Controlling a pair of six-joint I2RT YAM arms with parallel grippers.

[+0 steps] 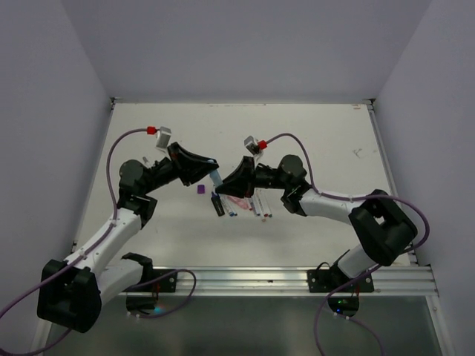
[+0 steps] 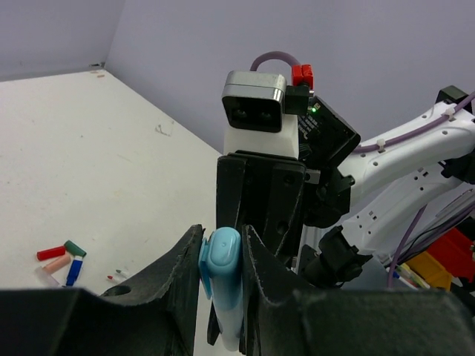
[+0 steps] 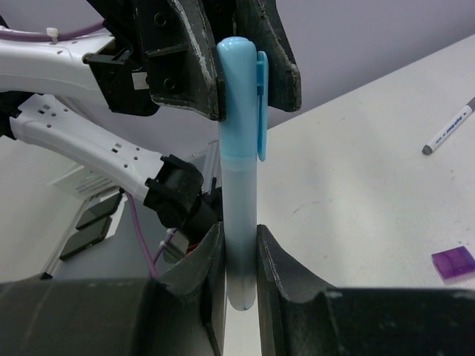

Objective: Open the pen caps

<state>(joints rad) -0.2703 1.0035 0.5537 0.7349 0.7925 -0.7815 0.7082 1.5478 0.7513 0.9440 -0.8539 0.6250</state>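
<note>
The job looks partway through: a light blue highlighter (image 3: 239, 193) is held up off the desk (image 1: 326, 148) between the two arms, the left claw (image 2: 221, 241) clamped on its light blue cap (image 2: 221, 261) and the right claw (image 3: 239, 237) clamped on the lower end of the barrel, and the cap looks fully seated, so this one is not yet off. Some caps already lie loose on the desk: a purple cap (image 1: 200, 189) just beside the claws, and a small cluster of loose caps (image 2: 63, 259), red, green, pink and blue. A row of pens (image 1: 249, 205) lies just below the right claw; whether any carry caps is too small to tell. Only the right wrist view shows the highlighter nearly whole, with the seam where cap meets barrel, plus a lone pen (image 3: 449, 126) lying apart. Only the left wrist view shows the cluster of loose caps. Only the top view shows the row of pens and both arms meeting above it
</note>
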